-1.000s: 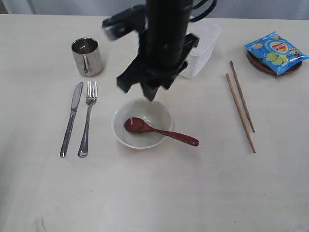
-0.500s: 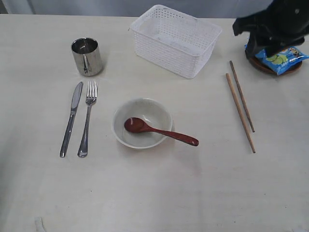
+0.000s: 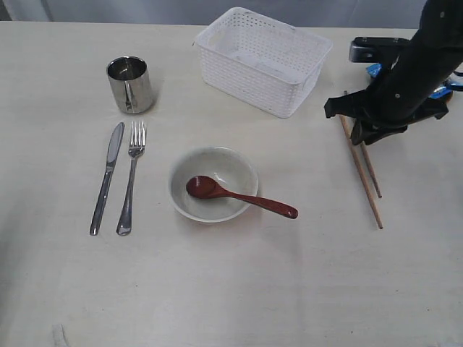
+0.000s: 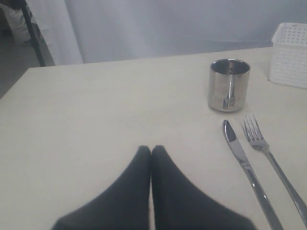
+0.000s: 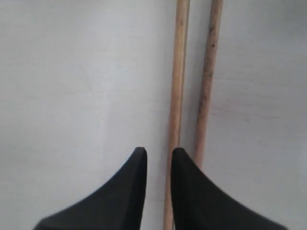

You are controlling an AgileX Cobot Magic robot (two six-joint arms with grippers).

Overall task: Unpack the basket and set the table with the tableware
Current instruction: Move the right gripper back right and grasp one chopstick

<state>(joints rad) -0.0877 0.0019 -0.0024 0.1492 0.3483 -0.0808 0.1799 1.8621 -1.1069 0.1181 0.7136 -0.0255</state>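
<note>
The white basket (image 3: 253, 79) stands at the back of the table (image 3: 231, 289). A steel mug (image 3: 131, 84) (image 4: 229, 85), a knife (image 3: 107, 177) (image 4: 244, 165) and a fork (image 3: 131, 181) (image 4: 268, 153) lie on the left. The reddish-brown spoon (image 3: 242, 196) rests in the off-white bowl (image 3: 217, 160). Two wooden chopsticks (image 3: 370, 189) (image 5: 207, 81) lie on the right. My right gripper (image 3: 367, 134) (image 5: 159, 152) hovers over their far ends, jaws narrowly apart, with one chopstick (image 5: 178, 81) running along the inner edge of a finger. My left gripper (image 4: 151, 149) is shut and holds nothing. The arm hides the plate.
A blue chip bag (image 3: 443, 92) peeks out behind my right arm at the back right. The basket's corner (image 4: 290, 55) shows beside the mug in the left wrist view.
My right arm swung from above the bowl to the far right, then came down over the chopsticks' far ends. Its jaws have narrowed.
</note>
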